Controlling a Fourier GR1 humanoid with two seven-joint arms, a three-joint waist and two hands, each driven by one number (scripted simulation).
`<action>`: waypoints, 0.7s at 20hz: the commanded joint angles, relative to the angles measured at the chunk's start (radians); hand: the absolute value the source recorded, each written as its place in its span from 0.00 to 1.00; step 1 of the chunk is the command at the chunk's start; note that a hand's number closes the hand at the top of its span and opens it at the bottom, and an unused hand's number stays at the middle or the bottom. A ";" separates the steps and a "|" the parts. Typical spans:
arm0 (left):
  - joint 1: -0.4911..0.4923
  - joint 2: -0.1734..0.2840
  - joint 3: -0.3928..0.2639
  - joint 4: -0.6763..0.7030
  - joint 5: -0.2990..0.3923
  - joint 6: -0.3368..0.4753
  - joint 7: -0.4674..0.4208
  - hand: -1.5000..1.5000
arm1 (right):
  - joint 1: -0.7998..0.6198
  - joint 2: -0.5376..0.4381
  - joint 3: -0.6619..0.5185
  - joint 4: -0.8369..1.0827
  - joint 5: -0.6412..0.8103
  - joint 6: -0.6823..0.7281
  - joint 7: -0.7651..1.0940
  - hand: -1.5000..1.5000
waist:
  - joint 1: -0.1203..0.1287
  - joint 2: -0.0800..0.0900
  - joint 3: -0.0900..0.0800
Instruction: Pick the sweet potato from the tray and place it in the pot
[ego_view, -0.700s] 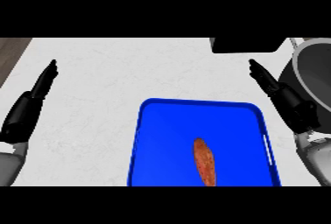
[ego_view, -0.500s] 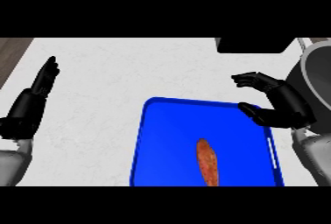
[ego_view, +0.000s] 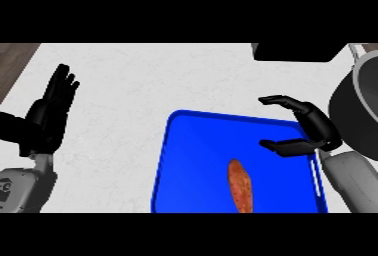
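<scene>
Right hand (ego_view: 314, 127) now farther over tray (ego_view: 193, 165)

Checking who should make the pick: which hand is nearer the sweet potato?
Right. The right hand hangs over the blue tray's far right corner, just up-right of the sweet potato. The left hand rests open off the tray's left side.

A white table (ego_view: 148, 90) carries a blue tray (ego_view: 192, 165) at 6 o'clock and a dark pot (ego_view: 358, 112) at 3 o'clock.

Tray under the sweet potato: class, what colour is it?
Bright blue, plain; the tray shows best in the head view.
</scene>
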 joint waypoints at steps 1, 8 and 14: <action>0.023 0.016 0.036 -0.066 0.040 -0.010 0.071 0.50 | -0.030 0.030 -0.018 0.142 0.016 0.091 -0.241 0.00 | -0.009 -0.006 -0.001; 0.023 -0.017 0.035 -0.060 -0.005 0.033 0.104 0.50 | -0.107 -0.150 0.005 -0.030 0.050 0.298 -0.047 0.00 | -0.038 -0.014 -0.004; 0.059 -0.038 0.011 -0.110 -0.037 0.065 0.102 0.50 | -0.143 -0.228 0.174 -0.183 0.206 0.390 0.130 0.00 | -0.038 -0.021 -0.005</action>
